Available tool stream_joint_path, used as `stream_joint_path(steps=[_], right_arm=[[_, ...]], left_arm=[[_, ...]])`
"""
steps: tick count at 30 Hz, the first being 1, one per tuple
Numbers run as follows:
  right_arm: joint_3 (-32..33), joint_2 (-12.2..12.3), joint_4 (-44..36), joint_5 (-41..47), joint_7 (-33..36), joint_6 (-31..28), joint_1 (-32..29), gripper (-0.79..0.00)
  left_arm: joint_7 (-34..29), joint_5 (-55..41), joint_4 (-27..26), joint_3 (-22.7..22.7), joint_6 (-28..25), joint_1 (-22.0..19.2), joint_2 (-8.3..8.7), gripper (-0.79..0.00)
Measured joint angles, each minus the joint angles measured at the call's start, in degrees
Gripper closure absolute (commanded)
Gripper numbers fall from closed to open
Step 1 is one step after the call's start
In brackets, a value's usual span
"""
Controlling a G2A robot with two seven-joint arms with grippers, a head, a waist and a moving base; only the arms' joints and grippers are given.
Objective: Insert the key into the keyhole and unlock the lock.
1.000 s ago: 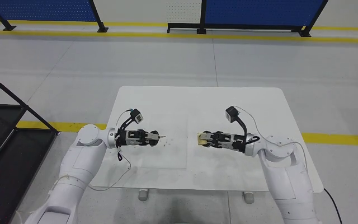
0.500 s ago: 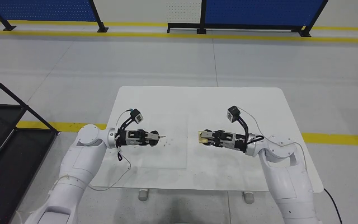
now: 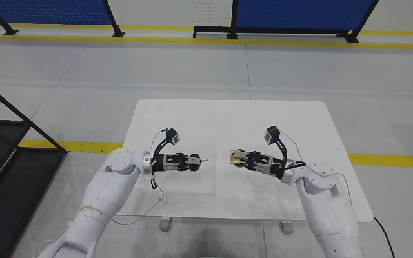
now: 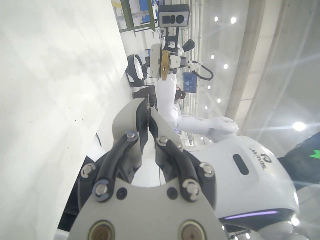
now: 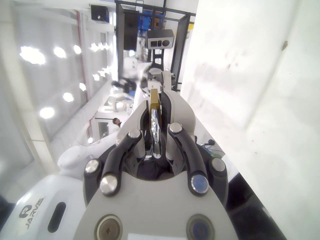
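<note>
My left gripper (image 3: 195,160) hovers over the middle of the white table (image 3: 277,122), shut on a small thin key (image 3: 203,159) whose tip points toward the lock. In the left wrist view the key (image 4: 148,100) juts out edge-on from between the closed pads of that gripper (image 4: 147,107). My right gripper (image 3: 241,157) faces it, shut on a brass padlock (image 3: 233,157). A short gap separates the key tip and the lock. The right wrist view has the padlock (image 5: 154,99) clamped by its gripper (image 5: 156,96), with the silver shackle (image 5: 155,128) pointing back toward the wrist. The lock (image 4: 164,66) faces the left wrist camera.
A faint thin sheet (image 3: 187,180) lies on the table below the left gripper. A black rack (image 3: 13,148) stands off the table's left side. Blue barrier panels (image 3: 297,13) line the far floor.
The left arm has carried the key to the right, closing much of the gap to the lock. The right gripper with the lock has shifted slightly right.
</note>
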Motion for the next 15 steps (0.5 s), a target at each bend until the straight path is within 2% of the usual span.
stream_joint_path(steps=[7,15], right_arm=[[-1.9,0.1,2.0,2.3,-1.0,-2.3,0.0,0.0],[-3.4,0.8,3.5,2.3,3.4,-3.5,1.5,0.0]], left_arm=[[4.4,1.5,-0.3,2.9,-2.7,-0.2,-0.71,0.0],[1.0,1.1,-1.5,4.3,-0.2,-1.0,-0.64,0.0]])
